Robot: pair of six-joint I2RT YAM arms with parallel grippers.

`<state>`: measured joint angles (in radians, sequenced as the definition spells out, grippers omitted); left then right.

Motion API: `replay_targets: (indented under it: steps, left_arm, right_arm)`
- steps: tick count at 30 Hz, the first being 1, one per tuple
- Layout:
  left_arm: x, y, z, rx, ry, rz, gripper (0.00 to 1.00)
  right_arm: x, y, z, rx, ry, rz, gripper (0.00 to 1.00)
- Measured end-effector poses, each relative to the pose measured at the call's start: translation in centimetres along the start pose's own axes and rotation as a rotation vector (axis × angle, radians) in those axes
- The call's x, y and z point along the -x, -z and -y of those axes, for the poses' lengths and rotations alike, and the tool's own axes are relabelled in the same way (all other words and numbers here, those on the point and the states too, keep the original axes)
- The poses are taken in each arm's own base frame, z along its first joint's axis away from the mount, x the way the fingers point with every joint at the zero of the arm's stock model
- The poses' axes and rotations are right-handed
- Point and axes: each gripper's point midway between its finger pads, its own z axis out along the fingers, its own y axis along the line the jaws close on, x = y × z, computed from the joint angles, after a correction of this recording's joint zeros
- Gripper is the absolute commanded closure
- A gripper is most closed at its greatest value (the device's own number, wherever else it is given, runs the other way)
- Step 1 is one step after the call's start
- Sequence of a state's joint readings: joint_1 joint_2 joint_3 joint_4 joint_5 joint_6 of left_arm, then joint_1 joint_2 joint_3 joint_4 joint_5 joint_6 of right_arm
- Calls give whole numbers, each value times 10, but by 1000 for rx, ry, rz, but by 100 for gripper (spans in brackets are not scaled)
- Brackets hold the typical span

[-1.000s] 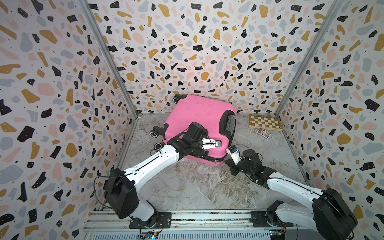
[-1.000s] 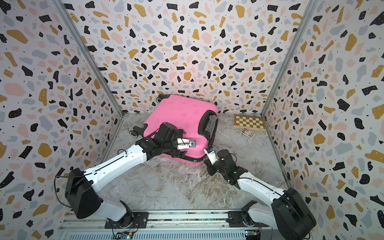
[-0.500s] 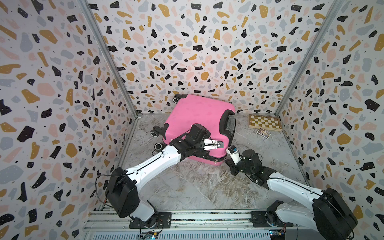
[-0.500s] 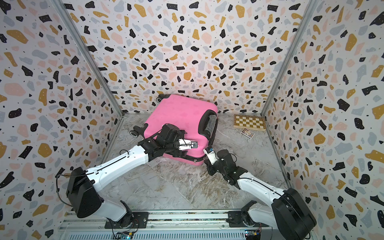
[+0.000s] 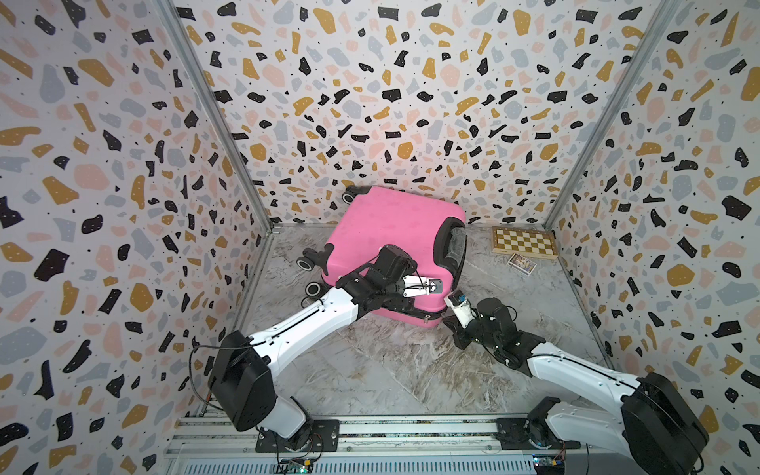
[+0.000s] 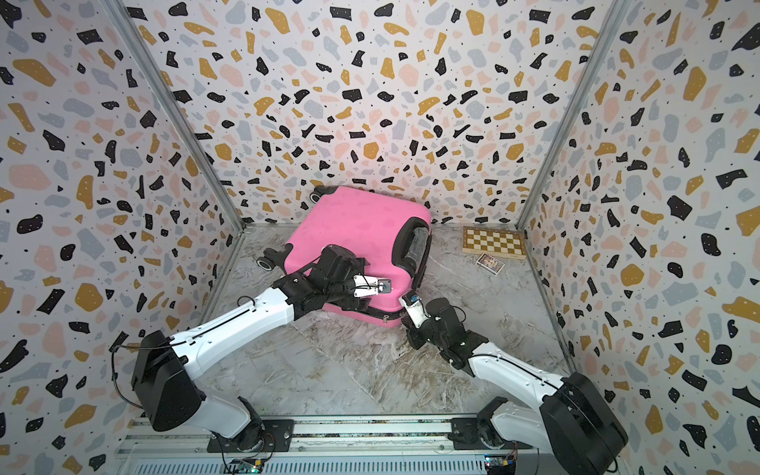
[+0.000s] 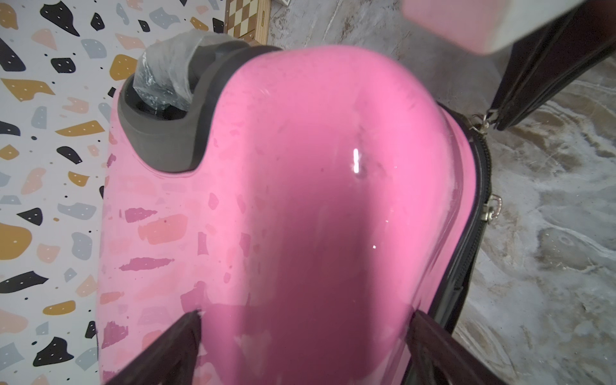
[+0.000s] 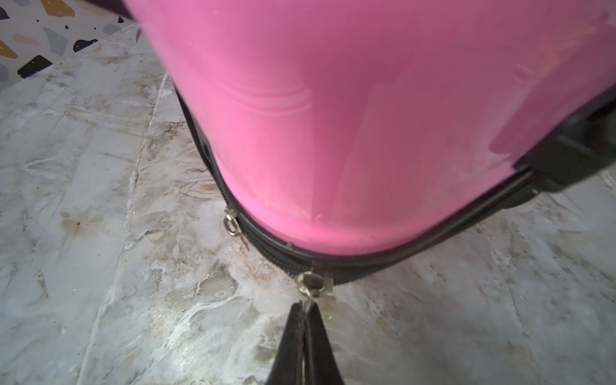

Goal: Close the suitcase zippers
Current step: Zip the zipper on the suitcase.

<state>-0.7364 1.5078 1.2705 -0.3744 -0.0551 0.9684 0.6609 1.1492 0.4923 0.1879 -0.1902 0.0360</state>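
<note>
Pink suitcase (image 5: 382, 230) is lying flat on the table (image 5: 390, 370), up near the back wall, lid down. The right tool (image 8: 303, 313) is pinched tight on one pull (image 8: 311, 283) at the near corner. The second pull (image 8: 231, 225) sits a bit further along the zippers (image 8: 273, 251). The left tool (image 7: 306, 313) is spread wide over the top shell, not clamping anything.

My worry is that the pull is tiny and held right at the tips, so tugging it round that curved corner could pop it loose. The shell's glossy too. Without real downward pressure from the left, I reckon the whole case slides along instead of the slider moving.
</note>
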Motion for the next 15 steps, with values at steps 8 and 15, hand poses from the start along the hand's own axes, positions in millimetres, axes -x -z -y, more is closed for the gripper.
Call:
replay_targets:
  steps: [8,15]
  left_arm:
    - [0,4,-1,2,22,-2,11]
    - [1,7,0,0,46,1,19]
  right_arm:
    - [1,0,-5,11,12,5,100]
    - [1,-1,-9,20,34,5,100]
